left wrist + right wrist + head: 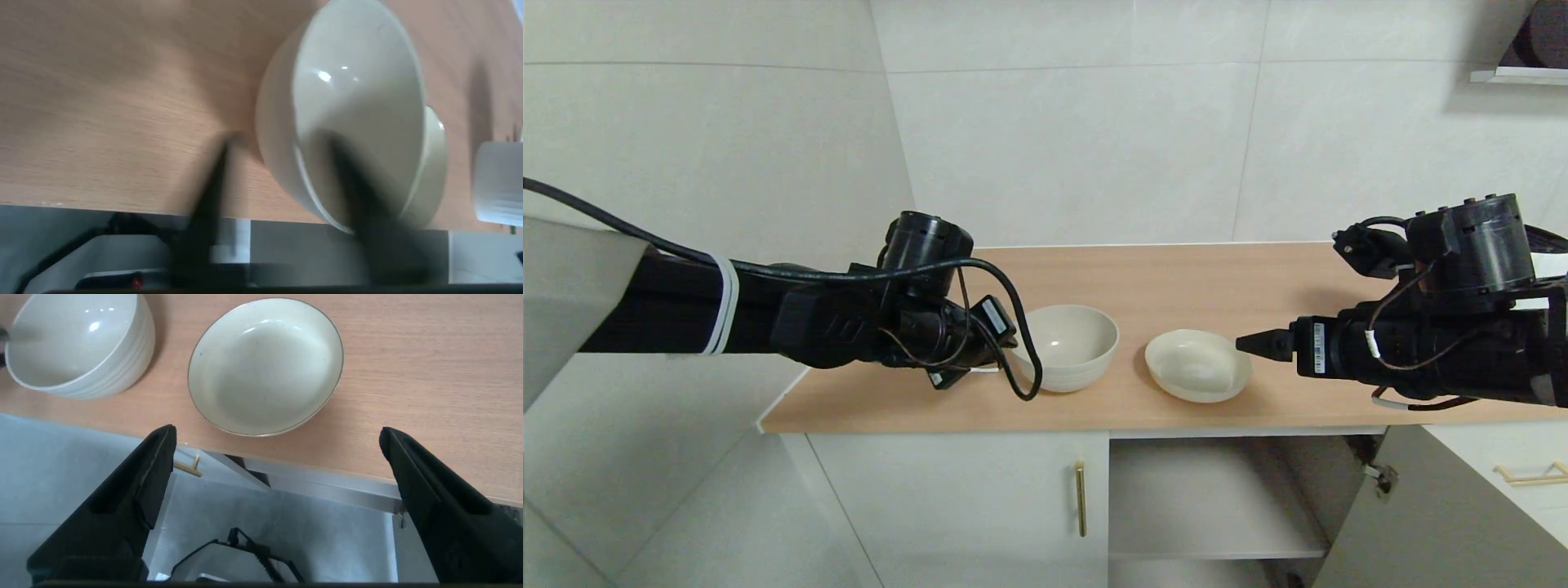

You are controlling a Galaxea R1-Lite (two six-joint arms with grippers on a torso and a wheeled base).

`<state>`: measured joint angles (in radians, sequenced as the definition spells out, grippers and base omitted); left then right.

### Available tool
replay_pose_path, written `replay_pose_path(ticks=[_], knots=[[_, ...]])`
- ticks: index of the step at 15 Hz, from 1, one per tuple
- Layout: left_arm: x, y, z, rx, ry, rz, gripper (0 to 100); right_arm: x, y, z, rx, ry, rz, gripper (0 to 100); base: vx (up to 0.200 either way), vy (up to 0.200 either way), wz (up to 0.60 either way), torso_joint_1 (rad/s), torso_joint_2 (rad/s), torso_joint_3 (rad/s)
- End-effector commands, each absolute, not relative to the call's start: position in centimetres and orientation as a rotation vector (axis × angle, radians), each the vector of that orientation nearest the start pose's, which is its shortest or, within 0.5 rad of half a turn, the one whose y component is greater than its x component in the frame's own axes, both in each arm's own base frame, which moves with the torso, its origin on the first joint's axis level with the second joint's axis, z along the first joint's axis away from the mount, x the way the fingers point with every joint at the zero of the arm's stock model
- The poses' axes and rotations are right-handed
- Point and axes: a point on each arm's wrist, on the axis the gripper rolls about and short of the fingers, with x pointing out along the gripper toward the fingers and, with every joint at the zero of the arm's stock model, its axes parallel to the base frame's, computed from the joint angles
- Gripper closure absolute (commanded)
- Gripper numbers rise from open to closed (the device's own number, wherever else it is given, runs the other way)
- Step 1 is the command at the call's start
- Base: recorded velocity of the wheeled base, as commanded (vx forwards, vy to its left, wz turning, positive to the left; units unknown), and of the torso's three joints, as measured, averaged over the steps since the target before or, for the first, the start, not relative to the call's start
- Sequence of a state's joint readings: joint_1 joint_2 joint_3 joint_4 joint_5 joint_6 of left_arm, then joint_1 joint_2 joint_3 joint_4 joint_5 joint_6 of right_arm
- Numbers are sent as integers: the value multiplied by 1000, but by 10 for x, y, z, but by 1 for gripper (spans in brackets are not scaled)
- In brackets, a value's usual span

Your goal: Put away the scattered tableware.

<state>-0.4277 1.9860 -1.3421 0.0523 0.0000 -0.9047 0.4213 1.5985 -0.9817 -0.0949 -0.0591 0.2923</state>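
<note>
Nothing is stowed yet: the deep bowl (1066, 343) sits on the counter (1176, 278), with the shallow bowl (1196, 363) at its three o'clock. Your left gripper (278, 147) straddles the deep bowl's rim, unclosed. Your right gripper (1262, 343) hangs wide beside the shallow bowl.

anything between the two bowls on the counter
Nothing: only a bare strip of wooden counter separates the deep bowl from the shallow bowl, as the head and right wrist views show.

Head camera overlooks counter (1176, 278); both wrist cameras closely share deep bowl (1068, 347).
</note>
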Motion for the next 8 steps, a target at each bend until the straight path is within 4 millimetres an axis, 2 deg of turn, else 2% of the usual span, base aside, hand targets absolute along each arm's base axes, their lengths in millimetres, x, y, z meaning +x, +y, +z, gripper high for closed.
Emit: replay_pose_path(ticks=[1, 5, 8], knots=[[352, -160, 160, -704, 823, -66, 100, 258, 114, 211, 160, 552, 278, 0, 0, 0, 0, 0, 0, 0], [350, -158, 165, -708, 811, -69, 100, 258, 115, 212, 160, 549, 280, 0, 0, 0, 0, 0, 0, 0], [344, -156, 180, -721, 776, -88, 100, 258, 115, 212, 163, 547, 278, 0, 0, 0, 0, 0, 0, 0]])
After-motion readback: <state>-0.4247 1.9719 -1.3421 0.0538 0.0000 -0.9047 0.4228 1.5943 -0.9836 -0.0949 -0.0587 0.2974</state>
